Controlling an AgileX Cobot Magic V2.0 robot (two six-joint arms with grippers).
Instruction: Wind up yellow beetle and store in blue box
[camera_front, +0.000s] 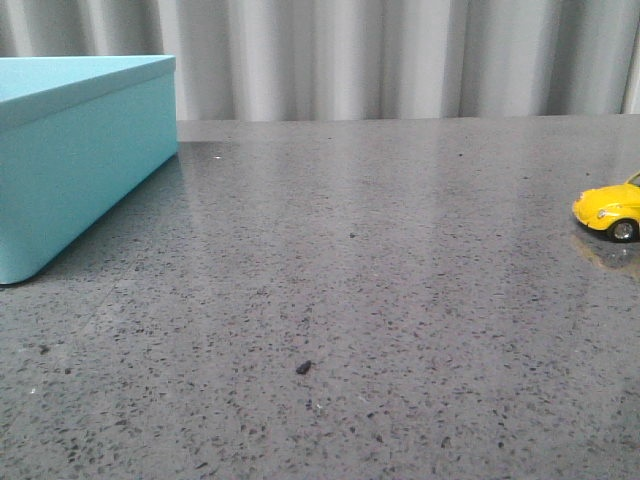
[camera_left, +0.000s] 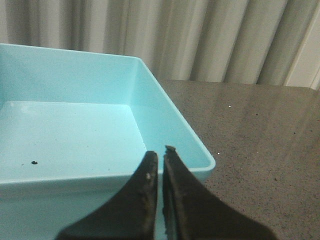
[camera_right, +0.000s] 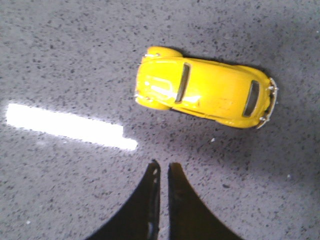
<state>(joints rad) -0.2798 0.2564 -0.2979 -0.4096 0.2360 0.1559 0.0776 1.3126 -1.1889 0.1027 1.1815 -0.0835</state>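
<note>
The yellow beetle (camera_right: 205, 93) sits untouched beneath our right gripper (camera_right: 161, 172), jaws pressed together; we should spread them, then straddle its sides squarely.

You saw a glossy, hard-shelled yellow beetle (camera_right: 205, 92) on a polished speckled stone-look table (camera_front: 380, 300); the blue box (camera_left: 75, 135) looked smooth, slightly shiny inside, matt outside.
</note>
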